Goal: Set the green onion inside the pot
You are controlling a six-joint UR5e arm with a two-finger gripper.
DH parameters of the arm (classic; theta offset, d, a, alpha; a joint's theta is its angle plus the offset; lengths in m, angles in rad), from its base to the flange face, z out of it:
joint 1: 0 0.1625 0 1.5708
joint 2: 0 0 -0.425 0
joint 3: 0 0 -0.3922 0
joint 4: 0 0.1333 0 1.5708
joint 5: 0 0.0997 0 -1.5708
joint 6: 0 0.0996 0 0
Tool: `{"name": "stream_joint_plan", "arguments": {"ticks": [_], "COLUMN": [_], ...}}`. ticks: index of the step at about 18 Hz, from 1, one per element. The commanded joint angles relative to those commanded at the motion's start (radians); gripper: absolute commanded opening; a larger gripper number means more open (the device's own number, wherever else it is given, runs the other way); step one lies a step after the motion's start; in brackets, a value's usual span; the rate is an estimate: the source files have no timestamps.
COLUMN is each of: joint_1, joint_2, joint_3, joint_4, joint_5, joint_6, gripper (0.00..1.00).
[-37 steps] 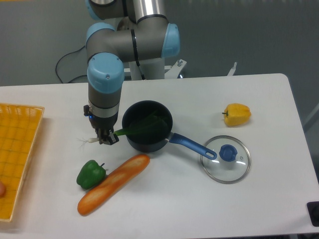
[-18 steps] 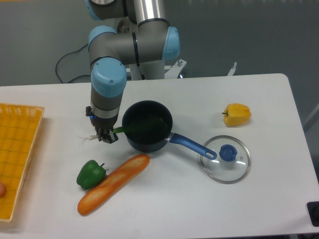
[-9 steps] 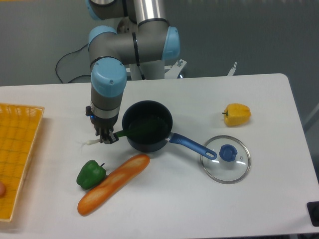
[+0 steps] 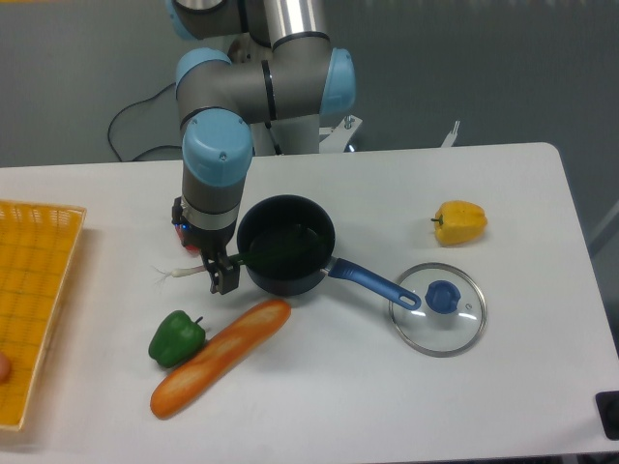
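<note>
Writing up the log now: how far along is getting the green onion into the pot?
Partly done: the green onion's leafy end lies inside the pot. Under way: the gripper sits at the stalk beside the rim; its grip is unclear. Left: the white root end hangs outside over the table.
</note>
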Motion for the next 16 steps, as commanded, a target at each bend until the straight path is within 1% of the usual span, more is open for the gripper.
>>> {"name": "stream_joint_plan", "arguments": {"ticks": [2, 6, 10, 13, 16], "joint_1": [0.009, 0.014, 0.011, 0.011, 0.015], "joint_2": [0.015, 0.035, 0.037, 0.037, 0.037], "joint_3": [0.0, 0.0, 0.026, 0.032, 0.034], "joint_4": [-0.003, -0.006, -0.005, -0.005, -0.003], "joint_5": [0.008, 0.086, 0.129, 0.193, 0.207], "joint_6": [-0.011, -0.002, 0.0, 0.011, 0.012], "gripper": [1.0, 1.0, 1.0, 1.0, 1.0]}}
